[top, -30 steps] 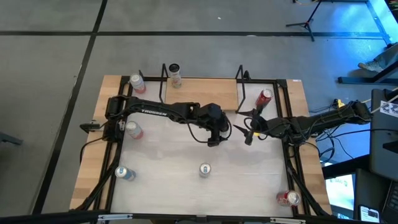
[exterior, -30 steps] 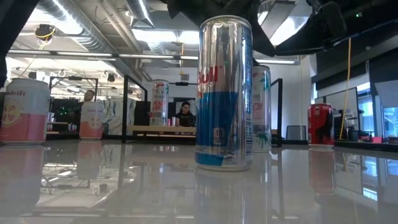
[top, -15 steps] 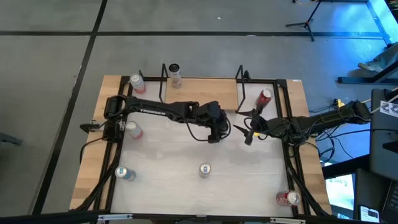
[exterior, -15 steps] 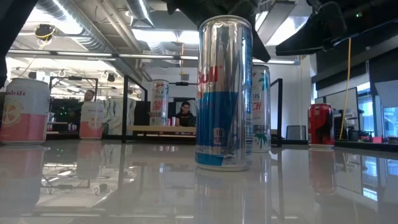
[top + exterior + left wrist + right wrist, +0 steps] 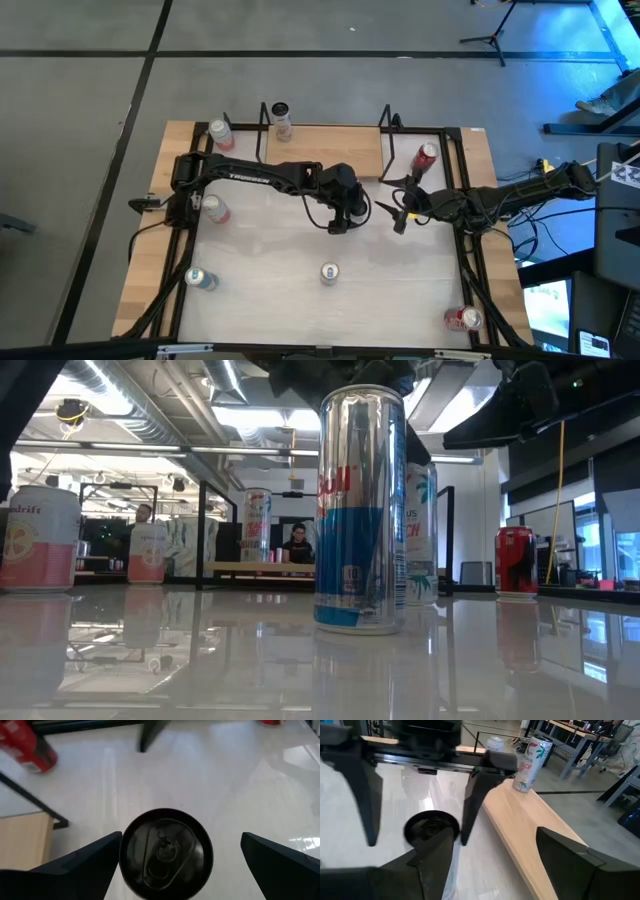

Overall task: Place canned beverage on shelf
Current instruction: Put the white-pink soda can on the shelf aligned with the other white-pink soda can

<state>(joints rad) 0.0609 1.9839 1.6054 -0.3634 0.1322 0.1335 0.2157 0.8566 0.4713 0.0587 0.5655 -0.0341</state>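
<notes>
A white can with a dark top stands upright on the white table, under my left gripper, and also shows in the low view and the right wrist view. My left gripper is open, one finger on each side of the can's top. My right gripper is open and empty just to the can's right. The shelf, a light-wood board on a black wire frame, stands at the far edge. A white can stands at its left end. My left gripper points down over the white can. One finger stands right against the can's rim, and I cannot tell whether it touches. The other finger is well apart from the can. The can stands upright on the table.
A silver-blue can stands near the front middle, large in the low view. A red can stands right of the shelf. Other cans stand at the far left, left, near left and near right.
My left gripper has shifted slightly toward the table's left edge over the white can. In the low view that can shows a different face, so it has turned or shifted a little. My right arm has kept still.
</notes>
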